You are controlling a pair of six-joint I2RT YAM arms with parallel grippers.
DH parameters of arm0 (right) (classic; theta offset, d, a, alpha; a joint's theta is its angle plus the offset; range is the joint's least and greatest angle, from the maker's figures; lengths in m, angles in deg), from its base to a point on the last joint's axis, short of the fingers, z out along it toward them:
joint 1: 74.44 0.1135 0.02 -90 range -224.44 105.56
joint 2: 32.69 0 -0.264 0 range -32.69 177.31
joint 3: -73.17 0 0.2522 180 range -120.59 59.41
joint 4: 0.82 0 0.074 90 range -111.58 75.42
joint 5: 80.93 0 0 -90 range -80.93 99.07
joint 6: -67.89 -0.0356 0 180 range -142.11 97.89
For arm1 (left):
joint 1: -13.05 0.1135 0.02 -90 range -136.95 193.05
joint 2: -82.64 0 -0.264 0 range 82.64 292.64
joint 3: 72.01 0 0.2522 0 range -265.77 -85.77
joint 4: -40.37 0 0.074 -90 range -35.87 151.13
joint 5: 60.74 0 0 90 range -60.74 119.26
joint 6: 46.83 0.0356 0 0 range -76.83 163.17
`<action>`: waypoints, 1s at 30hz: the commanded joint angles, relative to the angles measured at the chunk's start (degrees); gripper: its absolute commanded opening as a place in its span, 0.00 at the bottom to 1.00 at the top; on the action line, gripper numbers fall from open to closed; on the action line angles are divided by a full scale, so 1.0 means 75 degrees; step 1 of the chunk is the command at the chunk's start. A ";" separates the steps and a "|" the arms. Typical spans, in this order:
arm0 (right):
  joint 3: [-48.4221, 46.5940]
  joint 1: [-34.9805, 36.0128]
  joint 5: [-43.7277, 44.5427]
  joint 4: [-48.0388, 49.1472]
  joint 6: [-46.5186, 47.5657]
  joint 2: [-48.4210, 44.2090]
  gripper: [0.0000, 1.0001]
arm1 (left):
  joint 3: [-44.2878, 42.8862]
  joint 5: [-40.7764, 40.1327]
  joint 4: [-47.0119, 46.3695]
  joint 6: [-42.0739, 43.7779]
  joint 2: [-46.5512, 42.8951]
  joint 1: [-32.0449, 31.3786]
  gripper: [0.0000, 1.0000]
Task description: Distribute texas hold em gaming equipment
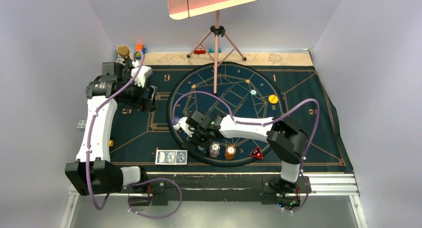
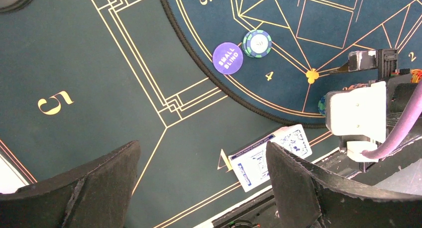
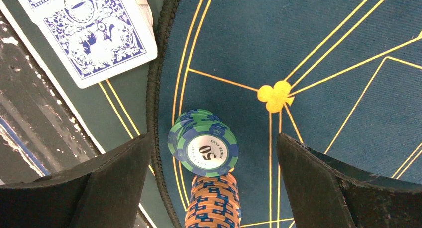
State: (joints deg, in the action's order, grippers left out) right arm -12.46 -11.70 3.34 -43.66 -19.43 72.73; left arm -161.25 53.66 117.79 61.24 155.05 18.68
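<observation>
Chip stacks beside cards, tripod beyond

Rectangular dark mat with gold lines and numerals fills most of the frame, and a round dark-blue mat with gold geometry lies on its centre. Pink tripod at top centre carries a salmon panel; its near foot rests on the round mat. Pale wooden strip runs along the far edge. On it: red block and teal block by the tripod, orange block and a brown round-topped item at upper left. Small white cube sits at left, off the mat. Slotted metal rail crosses the bottom. Grey walls surround it.
</observation>
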 commanded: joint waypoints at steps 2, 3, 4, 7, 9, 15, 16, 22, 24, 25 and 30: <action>-0.0227 0.0089 0.0049 -0.0024 0.0215 0.0037 0.98 | -0.0299 -0.0031 0.0047 0.0040 -0.0221 0.0051 1.00; -0.0200 0.0095 0.0085 -0.0026 0.0211 0.0050 0.98 | -0.0285 -0.0031 0.0040 0.0051 -0.0232 0.0056 1.00; -0.0175 0.0104 0.0126 -0.0031 0.0216 0.0068 0.98 | -0.0267 -0.0041 0.0034 0.0068 -0.0237 0.0056 1.00; -0.0116 0.0135 0.0209 -0.0052 0.0185 0.0082 0.94 | -0.0249 -0.0077 0.0044 0.0104 -0.0256 0.0056 1.00; -0.0074 0.0131 0.0225 -0.0011 0.0155 0.0050 0.90 | -0.0237 -0.0090 0.0054 0.0121 -0.0268 0.0056 1.00; -0.0102 0.0153 -0.0059 0.0080 0.0048 0.0147 0.78 | -0.0248 -0.0101 0.0038 0.0140 -0.0269 0.0057 1.00; -0.0091 0.0170 -0.0066 0.0081 0.0045 0.0170 0.76 | -0.0248 -0.0107 0.0043 0.0145 -0.0273 0.0057 1.00; -0.0007 0.0201 -0.0092 0.0001 0.0096 0.0288 0.77 | -0.0254 -0.0137 0.0043 0.0205 -0.0287 0.0049 1.00; -0.0015 0.0212 -0.0096 -0.0013 0.0110 0.0327 0.80 | -0.0260 -0.0138 0.0045 0.0205 -0.0283 0.0053 1.00; -0.0022 0.0213 -0.0082 -0.0004 0.0112 0.0327 0.79 | -0.0270 -0.0137 0.0044 0.0203 -0.0279 0.0050 1.00; 0.0001 0.0213 0.0006 0.0076 0.0075 0.0227 0.68 | -0.0261 -0.0159 0.0081 0.0238 -0.0312 0.0056 1.00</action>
State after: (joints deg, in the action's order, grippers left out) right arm -12.46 -10.37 3.77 -43.62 -18.97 75.14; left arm -161.34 52.81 118.14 61.96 154.28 18.68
